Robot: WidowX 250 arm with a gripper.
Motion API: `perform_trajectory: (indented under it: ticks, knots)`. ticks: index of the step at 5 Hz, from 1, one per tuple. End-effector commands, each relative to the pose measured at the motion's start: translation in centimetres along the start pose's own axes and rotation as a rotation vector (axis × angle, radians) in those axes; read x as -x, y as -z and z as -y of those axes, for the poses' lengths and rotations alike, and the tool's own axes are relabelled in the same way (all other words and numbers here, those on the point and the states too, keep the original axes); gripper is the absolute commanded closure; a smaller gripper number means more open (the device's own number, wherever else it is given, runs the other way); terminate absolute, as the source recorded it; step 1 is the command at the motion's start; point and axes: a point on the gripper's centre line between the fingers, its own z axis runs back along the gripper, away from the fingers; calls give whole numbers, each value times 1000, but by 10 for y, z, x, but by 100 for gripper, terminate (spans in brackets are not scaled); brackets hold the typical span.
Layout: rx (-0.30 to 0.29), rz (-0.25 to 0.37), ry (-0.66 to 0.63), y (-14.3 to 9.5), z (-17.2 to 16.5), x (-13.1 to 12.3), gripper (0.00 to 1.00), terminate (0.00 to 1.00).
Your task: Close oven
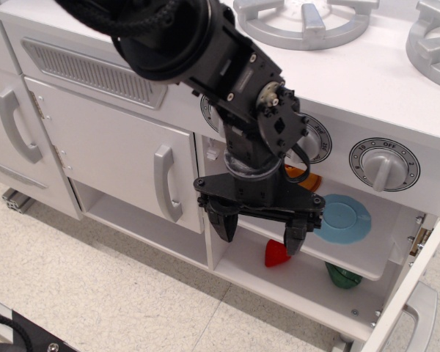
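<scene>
oven: white toy unit, cavity open at 4 o'clock of frame, below the dials.
door: swung out to the right, seen edge-on at 4–5 o'clock; grey handle on its outer face, hinge near its top edge.
shelf: white, crosses the cavity; blue plate lies on it, orange piece at 10 o'clock of the plate, partly hidden by the arm.
below shelf: red piece at left, green piece at right, both on the cavity floor, well apart.
gripper: black, fingers pointing down, spread wide, nothing between them; hangs in front of the cavity's left half. left fingertip over the cavity's left wall, right fingertip just beside the red piece; contact cannot be told.
dials: one at 2 o'clock of gripper, reads off; others mostly hidden behind the wrist.
cupboard door: shut, at 9 o'clock of gripper, grey handle upright.
burners: grey, on the top at 12 o'clock.
floor: pale tile, 7 o'clock.
</scene>
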Motion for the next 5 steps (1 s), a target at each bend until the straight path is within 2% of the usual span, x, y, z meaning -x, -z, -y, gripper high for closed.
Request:
perform_trajectory:
  ticks: [1,2,3,5]
  knots:
    - [0,0,0,0,0,0,0,0]
    - [36,-23,82,1,20,12,0,0]
    - [63,-17,121,-11,37,18,0,0]
    - [157,-30,200,-39,69,46,0,0]
